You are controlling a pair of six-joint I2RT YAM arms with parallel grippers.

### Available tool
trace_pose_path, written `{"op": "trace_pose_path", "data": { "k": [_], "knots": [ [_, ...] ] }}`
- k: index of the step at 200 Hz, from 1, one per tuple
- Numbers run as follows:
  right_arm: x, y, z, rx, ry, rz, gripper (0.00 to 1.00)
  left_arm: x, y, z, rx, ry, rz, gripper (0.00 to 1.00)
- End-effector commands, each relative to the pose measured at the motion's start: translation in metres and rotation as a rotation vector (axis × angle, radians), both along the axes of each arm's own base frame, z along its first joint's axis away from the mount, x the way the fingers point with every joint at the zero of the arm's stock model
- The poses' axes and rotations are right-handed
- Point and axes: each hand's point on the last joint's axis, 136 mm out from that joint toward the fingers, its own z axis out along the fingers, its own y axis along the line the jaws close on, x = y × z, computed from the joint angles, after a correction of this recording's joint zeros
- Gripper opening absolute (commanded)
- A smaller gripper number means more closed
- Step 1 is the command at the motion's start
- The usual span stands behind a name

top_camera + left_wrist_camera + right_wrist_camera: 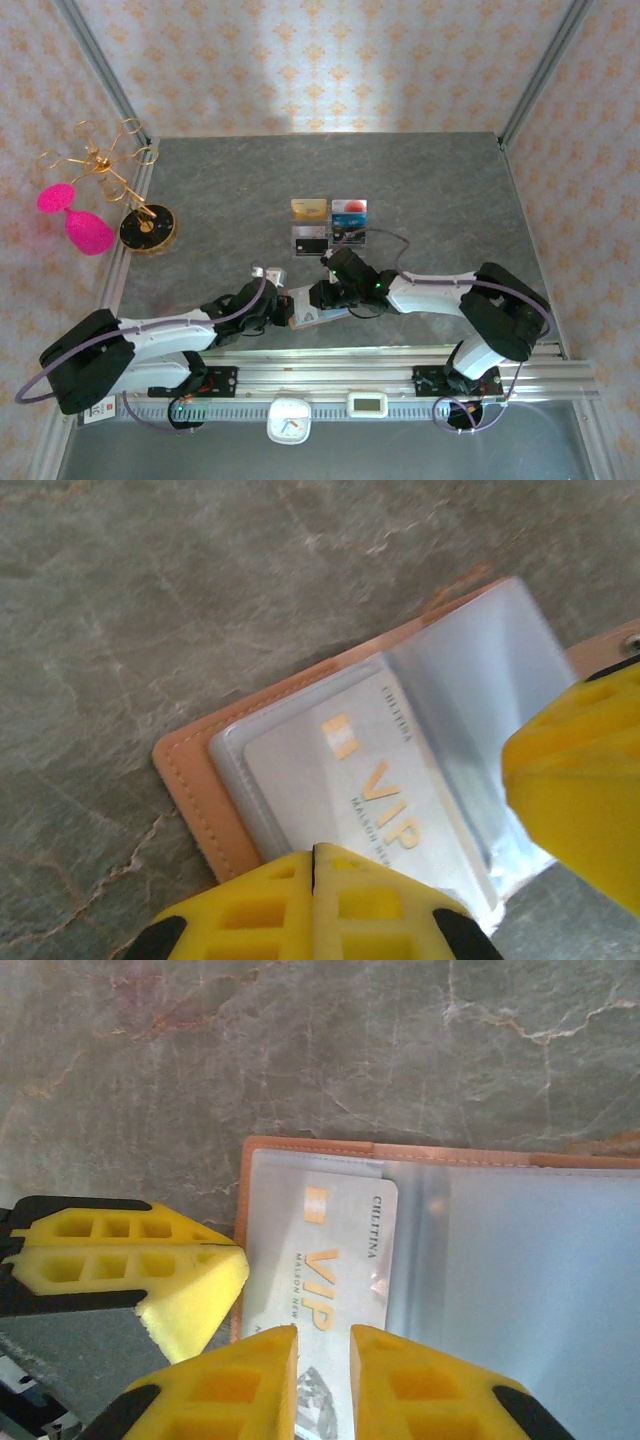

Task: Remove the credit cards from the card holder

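The card holder [300, 1147] lies open on the table [430, 180]. A silver VIP credit card [340, 1250] sits in its clear sleeve. The left gripper [312, 905] is closed, fingers together, its tips at the holder's left edge beside the sleeve. The right gripper [324, 1385] stands over the VIP card's near end with its fingers narrowly apart; whether they pinch the card I cannot tell. Beyond the holder lie a gold card [310, 209], a blue-and-red card [349, 210] and two darker cards [309, 238], close together.
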Motion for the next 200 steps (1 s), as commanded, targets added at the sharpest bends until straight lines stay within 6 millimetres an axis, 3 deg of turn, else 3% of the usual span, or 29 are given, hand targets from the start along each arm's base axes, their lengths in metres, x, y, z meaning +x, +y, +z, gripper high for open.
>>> {"op": "trace_pose_path", "data": {
  "k": [1, 36, 71, 94, 104, 159, 200],
  "knots": [
    [0.001, -0.003, -0.013, -0.023, 0.023, -0.018, 0.21, 0.003, 0.007, -0.008, 0.041, -0.011, 0.012, 0.00],
    [0.001, -0.013, -0.025, -0.052, 0.040, -0.047, 0.23, -0.002, 0.007, -0.020, 0.060, 0.025, -0.007, 0.00],
    [-0.003, -0.005, -0.023, -0.006, 0.052, -0.019, 0.19, -0.004, 0.004, -0.023, 0.056, 0.036, -0.020, 0.00],
    [-0.003, -0.004, -0.023, -0.004, 0.055, -0.019, 0.07, -0.004, 0.004, -0.022, 0.055, 0.036, -0.022, 0.00],
    [-0.001, -0.007, -0.023, -0.011, 0.047, -0.035, 0.00, -0.004, 0.004, -0.023, 0.056, 0.038, -0.024, 0.00],
    [-0.001, -0.035, -0.025, -0.057, 0.026, -0.135, 0.00, -0.003, 0.007, -0.022, 0.039, 0.027, -0.012, 0.00],
    [-0.003, -0.039, -0.027, -0.056, 0.024, -0.139, 0.00, 0.007, 0.006, 0.001, 0.006, -0.035, -0.001, 0.00]
  ]
}}
